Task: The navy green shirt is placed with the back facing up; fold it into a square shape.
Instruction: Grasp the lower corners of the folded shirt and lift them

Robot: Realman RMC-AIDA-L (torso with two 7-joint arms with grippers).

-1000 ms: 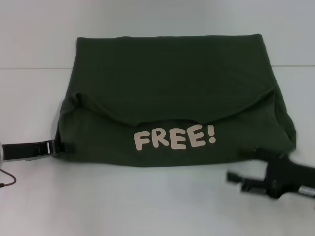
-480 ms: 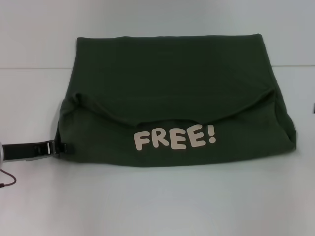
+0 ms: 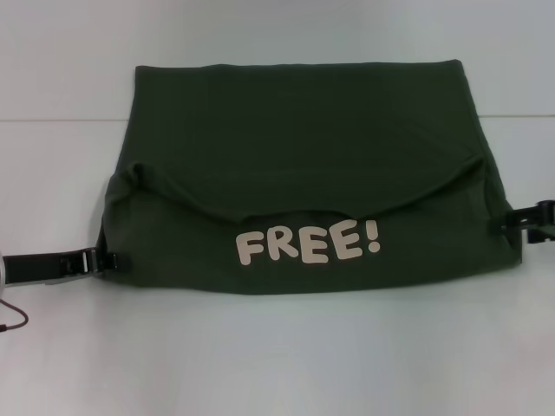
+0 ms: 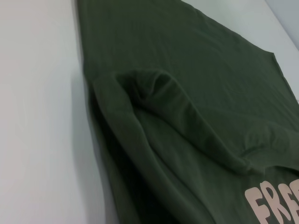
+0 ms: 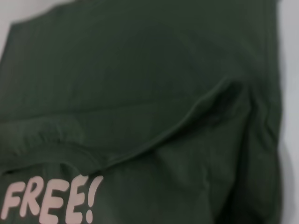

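The navy green shirt (image 3: 295, 147) lies folded on the white table, a wide dark olive block far bigger than the grippers. Its near part is turned over, so the cream "FREE!" print (image 3: 308, 243) faces up by the front edge. My left gripper (image 3: 111, 258) sits at the shirt's near left corner, touching the cloth edge. My right gripper (image 3: 520, 218) reaches in from the right and meets the shirt's right side. The left wrist view shows the shirt (image 4: 196, 93) with its layered left fold. In the right wrist view the shirt (image 5: 140, 93) fills the frame.
The white table (image 3: 277, 355) stretches bare in front of the shirt and to both sides. A thin cable (image 3: 13, 316) loops by the left arm at the left edge of the head view. The table's far edge (image 3: 52, 120) runs behind the shirt.
My right gripper was near the shirt's front right corner, almost left the head view, and now shows higher up at the shirt's right side. The left gripper and the shirt have not moved.
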